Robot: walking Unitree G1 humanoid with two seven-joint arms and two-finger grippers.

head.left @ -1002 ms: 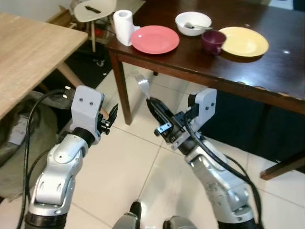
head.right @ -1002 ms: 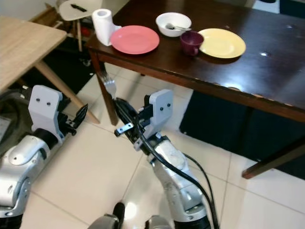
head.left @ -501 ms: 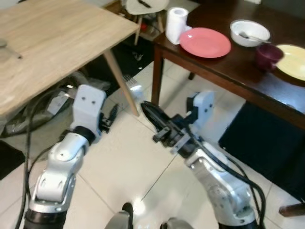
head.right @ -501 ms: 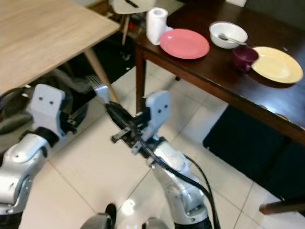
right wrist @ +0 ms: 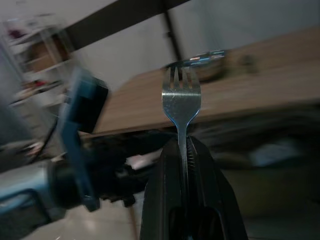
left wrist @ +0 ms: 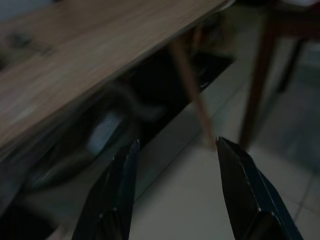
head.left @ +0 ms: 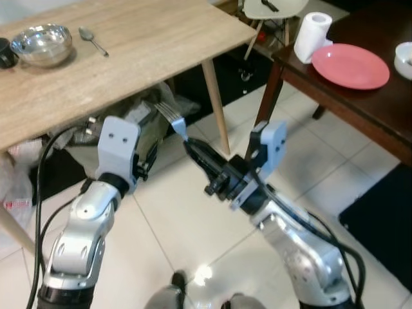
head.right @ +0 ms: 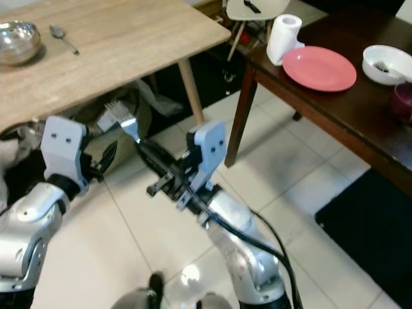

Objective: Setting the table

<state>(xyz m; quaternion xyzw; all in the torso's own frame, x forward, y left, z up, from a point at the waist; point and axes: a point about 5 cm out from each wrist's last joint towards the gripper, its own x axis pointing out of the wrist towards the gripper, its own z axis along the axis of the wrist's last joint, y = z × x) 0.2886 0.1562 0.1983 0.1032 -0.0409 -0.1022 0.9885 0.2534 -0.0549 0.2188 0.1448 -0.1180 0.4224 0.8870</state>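
The white bowl [head.left: 405, 60] is cut off at the edge; its contents are perhaps a spoon.

Right tool [head.left: 193, 149] clamped, left tool [left wrist: 175, 190] agape

Pale, fine-grained wood on the light bench [head.left: 129, 51]; shiny steel bowl [head.left: 41, 44] and grey spoon [head.left: 93, 40] atop it. Beside that bench, dark brown bench [head.right: 335, 116] with pink plate [head.right: 319, 67], white paper roll [head.right: 283, 37], white bowl [head.right: 387, 62]. Silver fork [head.left: 172, 116] between black fingers [head.left: 205, 158]. Cream floor tiles [head.left: 174, 219], grey grout.
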